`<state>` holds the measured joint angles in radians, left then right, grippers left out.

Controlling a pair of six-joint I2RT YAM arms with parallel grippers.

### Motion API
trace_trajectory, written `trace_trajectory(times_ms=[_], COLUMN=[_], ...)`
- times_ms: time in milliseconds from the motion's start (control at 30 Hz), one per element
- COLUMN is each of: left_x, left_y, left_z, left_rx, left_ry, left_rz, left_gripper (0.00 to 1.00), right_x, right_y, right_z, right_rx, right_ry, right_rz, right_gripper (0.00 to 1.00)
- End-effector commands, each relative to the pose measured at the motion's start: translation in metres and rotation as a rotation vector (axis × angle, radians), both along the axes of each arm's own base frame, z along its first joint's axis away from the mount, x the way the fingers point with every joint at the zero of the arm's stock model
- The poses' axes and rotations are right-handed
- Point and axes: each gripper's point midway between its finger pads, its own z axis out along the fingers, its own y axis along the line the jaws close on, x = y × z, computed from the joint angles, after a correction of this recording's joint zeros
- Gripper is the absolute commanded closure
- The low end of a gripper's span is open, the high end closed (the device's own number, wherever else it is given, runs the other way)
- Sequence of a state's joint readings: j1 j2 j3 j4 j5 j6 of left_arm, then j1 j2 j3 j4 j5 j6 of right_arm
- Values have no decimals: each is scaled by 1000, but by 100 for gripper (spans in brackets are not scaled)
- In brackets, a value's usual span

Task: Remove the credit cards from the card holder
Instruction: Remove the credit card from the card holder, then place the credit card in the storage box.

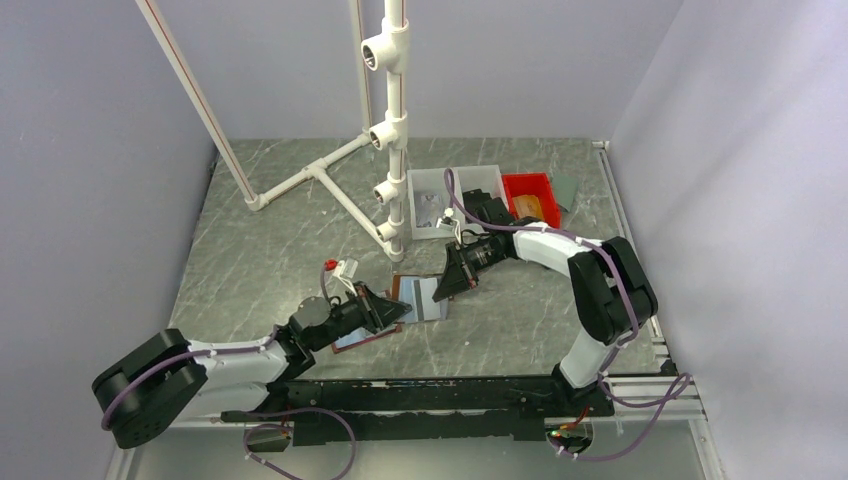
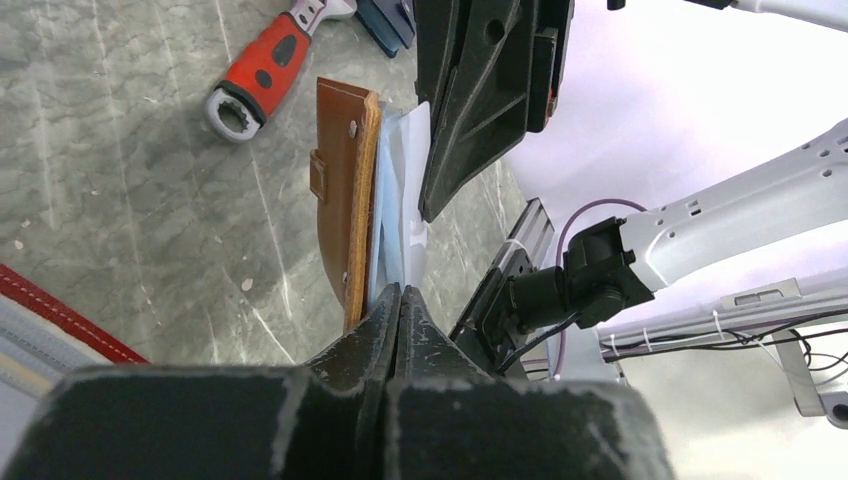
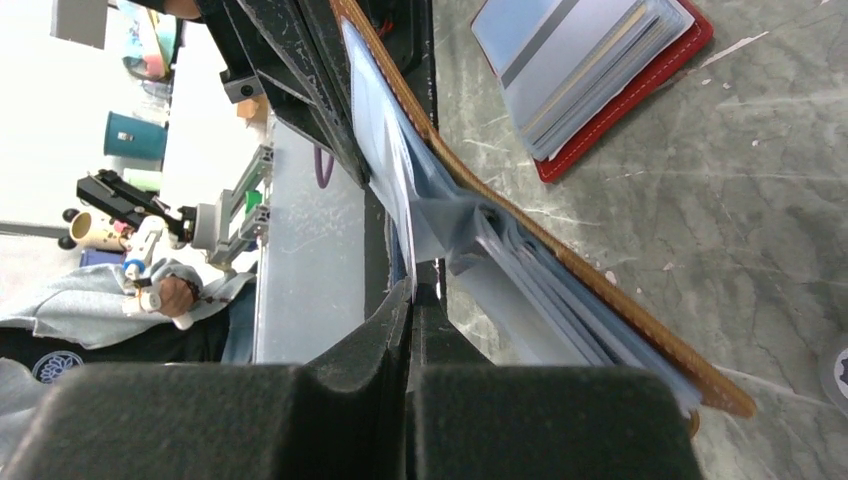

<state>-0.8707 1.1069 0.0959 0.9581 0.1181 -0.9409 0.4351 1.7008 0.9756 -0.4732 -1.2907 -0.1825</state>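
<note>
One card holder [image 1: 418, 297]: a brown cover lined with clear sleeves is seen open between the two grippers, in the middle of the table toward its near edge. It is lifted off the table.
Sleeves [image 3: 545, 315]: they are fanned out from the brown cover. Cards inside them cannot be made out for certain.
Left gripper [image 2: 400, 296]: the fingers are pressed fully together, and the edge of a sleeve is pinched at their tips, just beside the cover.
Right gripper [image 3: 410, 300]: the fingers are likewise closed tight, with a thin pale sheet of the holder caught between them at the opposite side.
Second holder [image 3: 600, 70]: a red one, filled with blue-grey sleeves, is laid flat on the table near the first, partly under the left gripper in the top view.
Wrench [image 2: 262, 75]: a red-handled one is laid on the table beyond the card holder.
Bins: a white bin [image 1: 412, 205] and a red bin [image 1: 528, 180] are set side by side at the far right.
Pipe frame [image 1: 396, 120]: white, stood at the far middle.
Table [image 1: 270, 250]: a grey marbled top.
</note>
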Motion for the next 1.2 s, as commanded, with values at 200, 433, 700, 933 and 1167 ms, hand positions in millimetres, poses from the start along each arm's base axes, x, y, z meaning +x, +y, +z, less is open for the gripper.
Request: trace_trajectory(times_ms=[200, 433, 700, 933, 1167], left_x=[5, 1, -1, -4, -5], left_y=[15, 23, 28, 29, 21], left_z=[-1, -19, -29, -34, -33], left_rx=[-7, 25, 72, 85, 84], left_ry=[5, 67, 107, 128, 135], left_rz=[77, 92, 99, 86, 48], left_gripper=[100, 100, 100, 100, 100], right_x=[16, 27, 56, 91, 147], right_y=[-6, -25, -55, -70, -59], right_z=[-7, 7, 26, 66, 64], right_rx=[-34, -36, -157, -159, -247], right_ry=[-130, -246, -647, -1291, -1624], right_rz=[19, 11, -72, 25, 181], right_gripper=[100, 100, 100, 100, 100])
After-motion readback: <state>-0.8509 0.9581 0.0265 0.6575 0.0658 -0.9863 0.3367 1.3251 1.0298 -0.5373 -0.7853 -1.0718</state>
